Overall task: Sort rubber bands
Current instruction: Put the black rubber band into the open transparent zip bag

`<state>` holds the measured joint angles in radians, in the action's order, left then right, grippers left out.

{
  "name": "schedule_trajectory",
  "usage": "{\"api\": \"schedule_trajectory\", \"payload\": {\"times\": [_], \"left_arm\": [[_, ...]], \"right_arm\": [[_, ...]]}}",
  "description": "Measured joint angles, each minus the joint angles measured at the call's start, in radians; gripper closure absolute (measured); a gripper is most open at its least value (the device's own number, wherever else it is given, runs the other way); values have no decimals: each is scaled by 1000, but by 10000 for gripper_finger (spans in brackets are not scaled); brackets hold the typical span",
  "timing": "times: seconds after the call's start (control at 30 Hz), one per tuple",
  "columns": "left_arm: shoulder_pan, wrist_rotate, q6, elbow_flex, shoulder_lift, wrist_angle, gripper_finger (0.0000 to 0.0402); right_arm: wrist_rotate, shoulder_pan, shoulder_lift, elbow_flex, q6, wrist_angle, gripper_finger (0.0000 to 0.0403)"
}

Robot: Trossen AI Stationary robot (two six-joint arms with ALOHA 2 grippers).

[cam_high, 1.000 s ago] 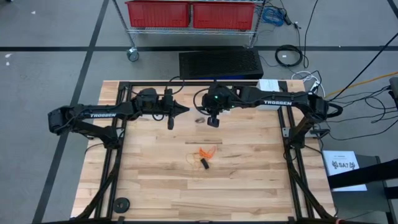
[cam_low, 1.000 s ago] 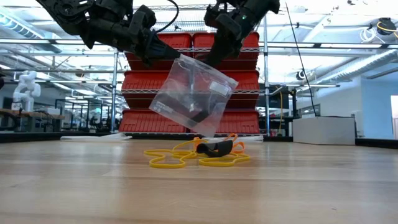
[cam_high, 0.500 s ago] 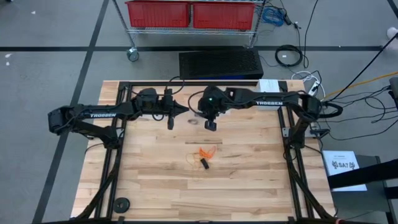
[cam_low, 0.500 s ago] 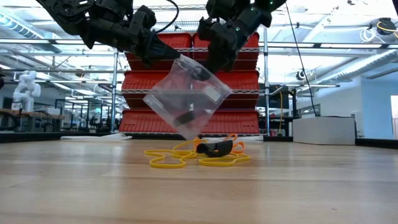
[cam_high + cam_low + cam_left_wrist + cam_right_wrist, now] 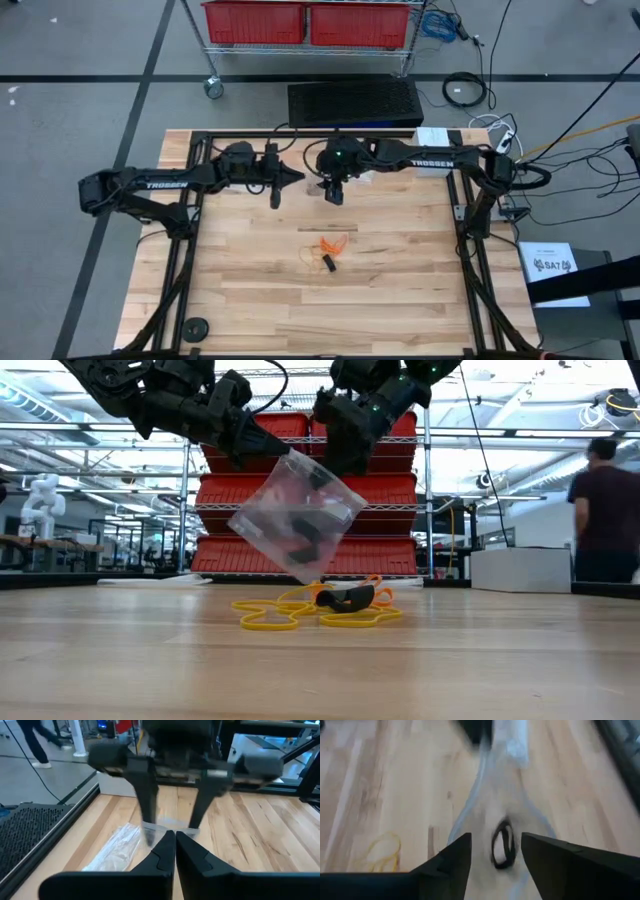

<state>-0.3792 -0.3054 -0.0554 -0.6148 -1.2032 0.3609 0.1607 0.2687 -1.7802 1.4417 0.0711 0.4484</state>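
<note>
A clear plastic bag (image 5: 295, 525) with black rubber bands (image 5: 305, 545) inside hangs over the middle of the table. My left gripper (image 5: 285, 453) is shut on it. My right gripper (image 5: 338, 460) is open just beside it, with its fingers (image 5: 145, 805) on either side of the bag's top edge; the black bands (image 5: 502, 845) show between them. Orange and yellowish rubber bands (image 5: 270, 622) and a black bundle (image 5: 345, 598) lie on the table below, at the table's middle (image 5: 325, 248). My left gripper pinches the bag's upper corner (image 5: 288, 457) between its two shut fingers, coming from the table's left and slanting down. The bag hangs tilted below the fingers, clear of the table, with the black bands sagging in its lower part.
A second clear bag (image 5: 115, 847) lies flat on the table toward the far side. A black round disc (image 5: 196, 327) sits near the front left corner. Black frame rails (image 5: 180, 270) run along both table sides. A person (image 5: 605, 510) stands beyond the table.
My right gripper has opened and let go of the bag's top edge, shifting slightly toward the left gripper and the far edge. The bag has swung down on that side and now hangs from the left gripper alone, its lower corner nearer the table's left.
</note>
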Motion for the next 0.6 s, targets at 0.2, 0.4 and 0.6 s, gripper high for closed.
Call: {"api": "schedule_trajectory", "payload": {"times": [0.2, 0.4, 0.6], "left_arm": [[2, 56, -1, 0, -33, -6, 394], [2, 79, -2, 0, -39, -4, 398], [-4, 80, -12, 0, -39, -4, 399]], "right_arm": [[-13, 4, 30, 30, 11, 155, 244], [-80, 7, 149, 39, -8, 304, 255], [-10, -21, 286, -177, -139, 214, 255]]}}
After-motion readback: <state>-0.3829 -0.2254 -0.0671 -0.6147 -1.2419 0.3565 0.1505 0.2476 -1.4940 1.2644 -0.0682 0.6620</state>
